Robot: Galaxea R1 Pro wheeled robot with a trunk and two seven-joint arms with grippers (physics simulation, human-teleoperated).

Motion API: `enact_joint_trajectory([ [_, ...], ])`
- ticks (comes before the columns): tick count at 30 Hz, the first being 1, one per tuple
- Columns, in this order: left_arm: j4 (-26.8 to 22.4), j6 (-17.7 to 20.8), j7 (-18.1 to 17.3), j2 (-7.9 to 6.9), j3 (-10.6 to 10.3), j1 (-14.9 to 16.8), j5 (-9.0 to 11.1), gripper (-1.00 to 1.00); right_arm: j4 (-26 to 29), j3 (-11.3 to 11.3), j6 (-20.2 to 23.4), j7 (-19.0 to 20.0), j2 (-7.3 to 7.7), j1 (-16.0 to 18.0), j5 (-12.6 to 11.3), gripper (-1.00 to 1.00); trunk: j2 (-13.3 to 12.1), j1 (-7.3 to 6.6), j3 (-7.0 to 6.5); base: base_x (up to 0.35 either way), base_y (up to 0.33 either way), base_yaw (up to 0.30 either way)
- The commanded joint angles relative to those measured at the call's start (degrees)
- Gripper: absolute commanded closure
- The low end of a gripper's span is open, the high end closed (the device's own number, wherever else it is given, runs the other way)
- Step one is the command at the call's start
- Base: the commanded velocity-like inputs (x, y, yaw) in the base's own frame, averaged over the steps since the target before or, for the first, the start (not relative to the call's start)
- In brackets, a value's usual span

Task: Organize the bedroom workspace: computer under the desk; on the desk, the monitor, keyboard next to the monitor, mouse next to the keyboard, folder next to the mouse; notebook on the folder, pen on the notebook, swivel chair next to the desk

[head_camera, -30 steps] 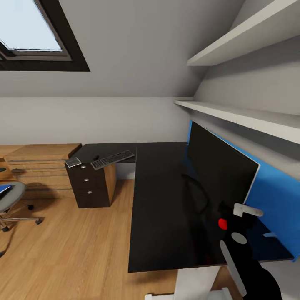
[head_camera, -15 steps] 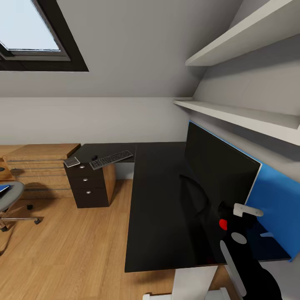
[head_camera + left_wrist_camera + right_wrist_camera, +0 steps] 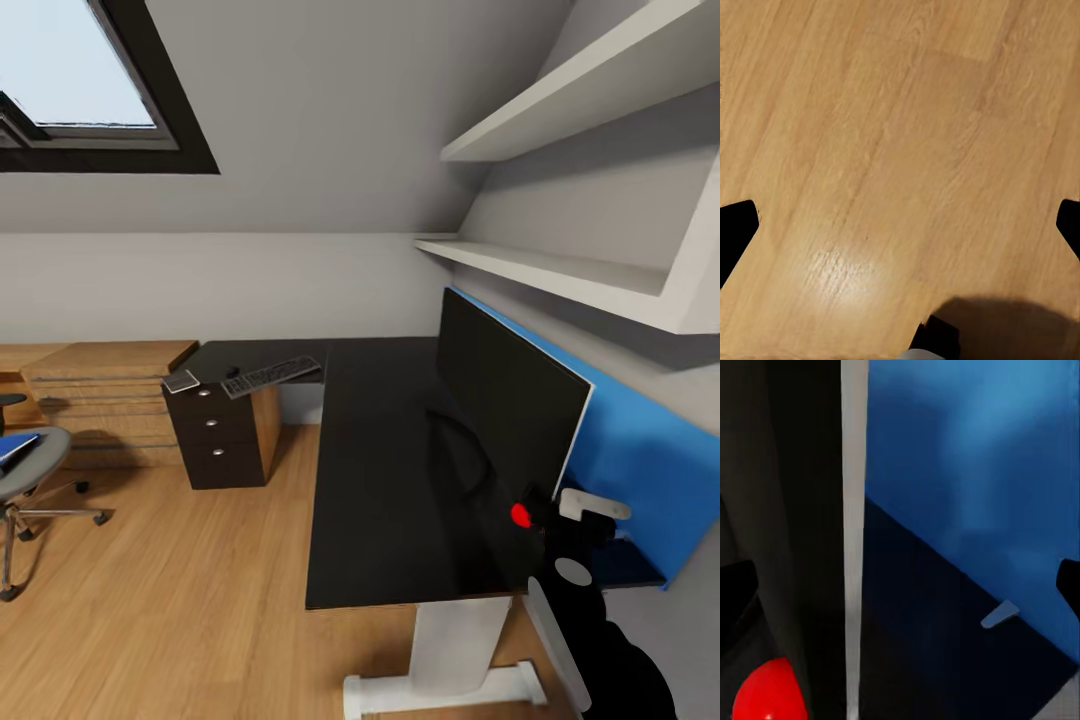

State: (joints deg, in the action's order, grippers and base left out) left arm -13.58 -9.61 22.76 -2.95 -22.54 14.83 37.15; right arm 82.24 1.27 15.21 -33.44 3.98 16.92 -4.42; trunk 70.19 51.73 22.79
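Observation:
The black-topped desk [image 3: 380, 470] runs along the blue-panelled wall, and the monitor [image 3: 505, 400] stands on it. On its far wing lie the keyboard [image 3: 270, 375], the mouse [image 3: 233, 373] and the grey notebook [image 3: 181, 381]. At the left edge stands the swivel chair [image 3: 30, 465] with the blue folder [image 3: 12, 446] on its seat. My right gripper [image 3: 900, 592] is open astride the monitor's [image 3: 787, 510] lower corner by its red dot [image 3: 765, 690]. My right arm [image 3: 590, 640] rises at the desk's near end. My left gripper [image 3: 900, 232] hangs open over the oak floor [image 3: 900, 135]. The computer and pen are out of view.
A black three-drawer cabinet [image 3: 215, 435] stands under the desk's far wing, with a light-wood drawer chest [image 3: 100, 395] to its left. White shelves [image 3: 560, 270] jut out above the monitor. A skylight [image 3: 80, 80] is set in the sloped ceiling. Oak floor [image 3: 180, 580] lies between chair and desk.
The whole view has shifted as the robot moved: more of the chair shows at the left, and the monitor's red dot has slid left and up against my right arm. Both grippers stay open.

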Motion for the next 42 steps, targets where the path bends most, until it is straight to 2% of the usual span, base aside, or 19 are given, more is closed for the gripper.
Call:
enact_joint_trajectory([
  [1,0.0,-0.2,0.3,-0.03,-0.5,0.0,0.6,-1.0,0.1,0.1,0.2,-0.4,0.06,0.0,-0.5,-1.0,0.0,-0.03,0.07,-0.331,0.0,0.0],
  [33,-0.1,-0.3,0.3,-0.03,-0.4,0.0,0.6,-1.0,-0.1,0.2,0.3,-0.3,0.06,0.0,-0.5,-1.0,0.0,-0.03,0.07,-0.334,0.0,0.0],
  [34,0.0,-0.4,0.3,-0.09,-0.4,0.0,0.7,-1.0,-0.1,3.3,0.1,-0.4,-0.09,0.0,-0.3,-1.0,0.0,-0.03,0.07,-0.334,0.0,0.0],
  [36,0.0,-0.4,0.3,-0.11,-0.3,0.0,0.7,-1.0,-0.2,5.1,0.0,-0.4,-0.1,0.0,-0.2,-1.0,0.0,-0.03,0.07,-0.334,0.0,0.0],
  [37,0.0,-1.8,0.6,-0.12,-0.3,0.0,0.7,-1.0,-6.1,10.1,-2.6,-0.3,-0.38,0.0,-0.1,-1.0,0.0,-0.03,0.07,-0.13,0.0,0.0],
  [40,0.2,-4.1,0.7,-0.12,-0.4,0.0,0.7,-1.0,-9.9,12.0,-4.2,-0.3,-1.18,0.1,0.0,-1.0,0.0,-0.03,0.07,-0.075,0.0,0.0],
  [42,0.9,-5.8,0.8,-0.08,-0.4,0.0,0.7,-1.0,-14.0,12.8,-6.5,-0.3,-2.39,0.3,0.0,-1.0,0.0,-0.03,0.07,-0.028,0.0,0.0],
])
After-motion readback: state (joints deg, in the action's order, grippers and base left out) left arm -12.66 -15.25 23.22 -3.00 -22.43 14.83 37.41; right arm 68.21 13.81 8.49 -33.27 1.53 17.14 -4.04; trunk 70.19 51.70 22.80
